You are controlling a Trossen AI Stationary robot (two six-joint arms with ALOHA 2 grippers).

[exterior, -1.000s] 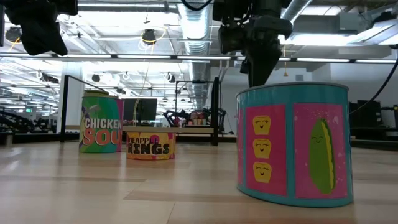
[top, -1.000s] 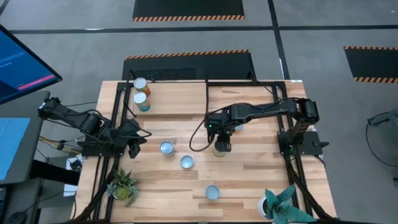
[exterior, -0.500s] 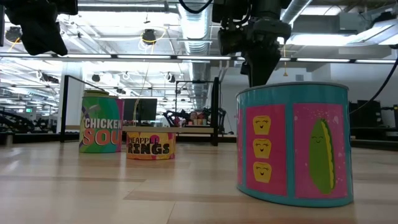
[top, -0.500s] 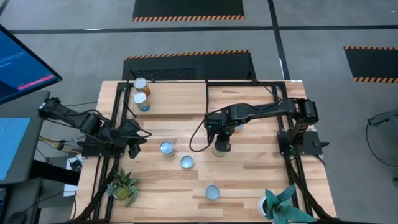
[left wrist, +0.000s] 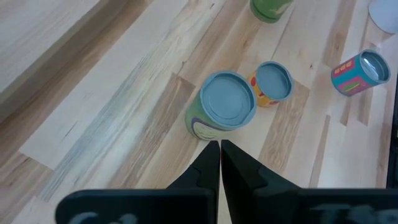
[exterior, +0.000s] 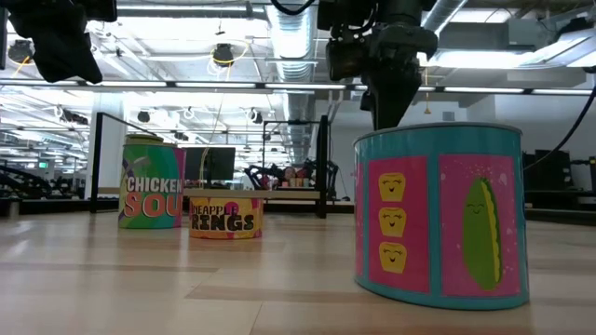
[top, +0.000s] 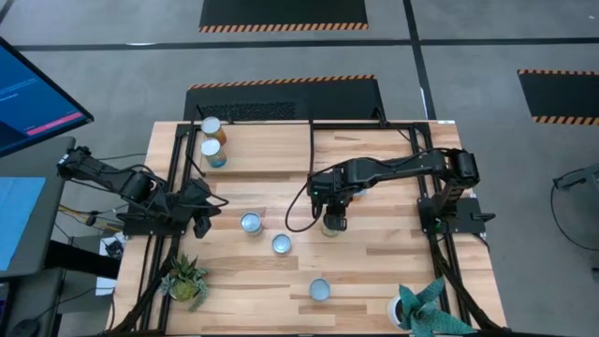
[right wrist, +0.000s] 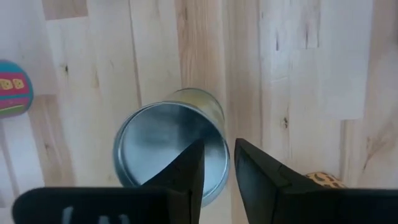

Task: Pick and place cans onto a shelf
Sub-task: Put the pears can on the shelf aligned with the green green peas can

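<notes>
My right gripper (top: 333, 221) hangs over a silver-topped can with a yellow-green label (right wrist: 171, 152) near the table's middle. Its fingers are a narrow gap apart, pointing down, one finger (right wrist: 194, 163) over the lid and the other (right wrist: 247, 163) beyond the rim. My left gripper (top: 200, 214) is shut and empty at the table's left edge. Three cans stand upright on the table: a green one (top: 250, 223), a low yellow one (top: 282, 244) and a pink and teal one (top: 319, 289). Two more cans (top: 211, 139) stand on the shelf (top: 271, 150) at the far side. My right gripper stands right over the can's rim (right wrist: 222, 138). I cannot tell whether its fingers touch the can. The can stands upright on the table.
One potted plant (top: 185, 279) stands at the near left corner and another (top: 423, 307) at the near right corner. In the low view the pink and teal can (exterior: 438, 214) stands close in front and hides the right gripper's fingertips.
</notes>
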